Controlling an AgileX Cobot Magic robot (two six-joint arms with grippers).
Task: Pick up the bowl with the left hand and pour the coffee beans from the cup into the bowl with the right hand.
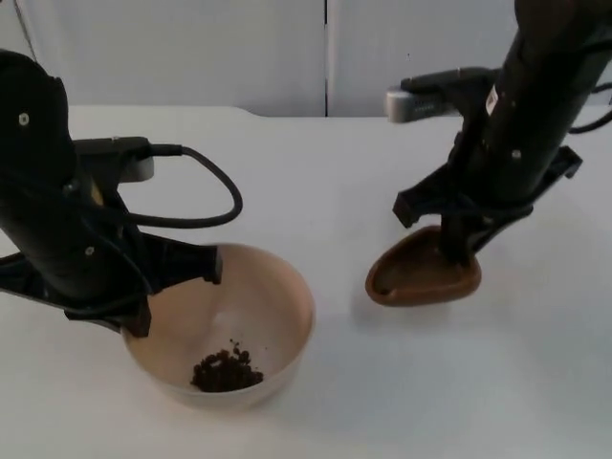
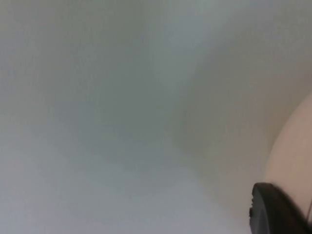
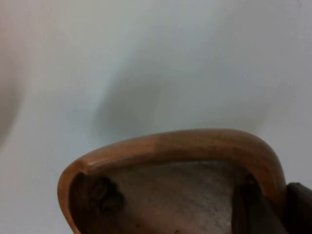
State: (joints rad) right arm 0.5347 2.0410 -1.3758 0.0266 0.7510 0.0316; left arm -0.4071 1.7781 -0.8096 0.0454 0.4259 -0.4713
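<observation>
Two arms lowered, left gripper (image 1: 177,287) gripping bowl (image 1: 268,316), right gripper (image 1: 457,244) gripping cup (image 1: 411,277)

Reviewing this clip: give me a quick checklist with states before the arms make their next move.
1. Coffee beans lie in the bowl: ok.
2. Left gripper at the bowl's rim: ok; firm hold: cannot tell.
3. Right gripper shut on the wooden cup rim: ok.
4. Cup emptied: not ok, some dark bits remain inside.
5. Cup resting on the table: cannot tell.
</observation>
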